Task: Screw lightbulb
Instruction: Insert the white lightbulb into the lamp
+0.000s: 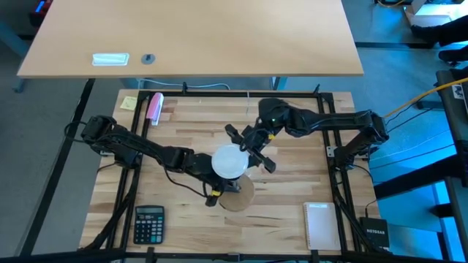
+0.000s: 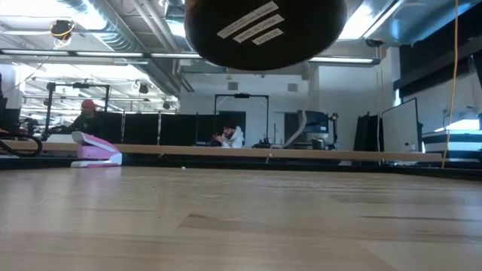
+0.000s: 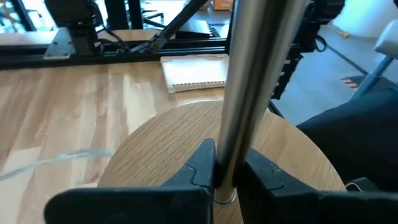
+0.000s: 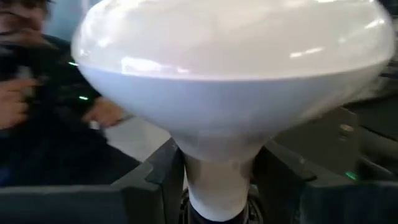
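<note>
The lightbulb (image 4: pixel 230 81), white with a wide dome and a narrow neck, stands dome up in the middle of the table (image 1: pixel 230 162). My right gripper (image 4: pixel 219 177) reaches it from the far right (image 1: pixel 251 148), one finger on each side of the neck. Below the bulb is a lamp: a metal pole (image 3: pixel 249 81) on a round wooden disc (image 3: pixel 155 149). My left gripper (image 3: pixel 224 171) is shut on that pole, coming from the left (image 1: pixel 216 186). The disc's dark underside (image 2: pixel 263 30) hangs above the tabletop. My left gripper pinches the metal pole's lower end (image 3: pixel 225 158), just above the wooden disc, between its two fingers. The fingers lie across the pole. Pole and disc are lifted clear of the table. My right gripper has the bulb's neck (image 4: pixel 194 177) between its two fingers, which lie level against its sides, coming from the table's far right. The dome sits above the fingers. The neck's lower end is hidden in the dark between them.
A calculator (image 1: pixel 149 223) lies near the front left and a white notebook (image 1: pixel 319 223) near the front right. A pink object (image 1: pixel 155 107) and a yellow note (image 1: pixel 129 102) lie at the far left. A person (image 4: pixel 25 93) shows beyond the bulb, and another (image 2: pixel 230 137) in the room.
</note>
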`<state>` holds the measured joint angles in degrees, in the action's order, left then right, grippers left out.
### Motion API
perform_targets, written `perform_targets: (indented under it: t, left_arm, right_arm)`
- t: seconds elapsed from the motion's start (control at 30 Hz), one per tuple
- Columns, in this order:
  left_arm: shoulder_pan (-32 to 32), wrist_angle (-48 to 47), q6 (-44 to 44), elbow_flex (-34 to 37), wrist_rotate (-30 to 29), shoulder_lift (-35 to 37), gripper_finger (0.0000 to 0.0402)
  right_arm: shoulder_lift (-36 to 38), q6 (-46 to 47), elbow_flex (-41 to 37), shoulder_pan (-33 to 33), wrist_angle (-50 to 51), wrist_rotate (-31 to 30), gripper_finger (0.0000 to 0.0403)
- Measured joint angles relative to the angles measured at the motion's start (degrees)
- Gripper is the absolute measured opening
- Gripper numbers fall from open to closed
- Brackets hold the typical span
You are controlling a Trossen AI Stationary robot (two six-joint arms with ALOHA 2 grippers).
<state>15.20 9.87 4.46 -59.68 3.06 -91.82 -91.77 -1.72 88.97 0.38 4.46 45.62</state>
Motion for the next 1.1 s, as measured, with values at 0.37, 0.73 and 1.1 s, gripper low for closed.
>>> perform_targets:
  t: [0.37, 0.73, 1.1]
  left_arm:
    - [-0.3, -6.9, 6.0, -0.3, -21.7, 2.3, 0.0026]
    - [1.3, -11.3, 11.0, -1.0, -44.5, 2.3, 0.0026]
    - [2.3, -10.1, 12.8, -1.2, -53.4, 1.1, 0.0026]
  right_arm:
    - [3.3, -4.6, 0.3, 2.9, 10.3, -31.7, 0.0159]
    - [2.8, -4.3, 0.3, 8.1, 10.7, -58.6, 0.0159]
    - [2.8, 0.2, 0.1, 8.7, 10.9, -65.6, 0.0158]
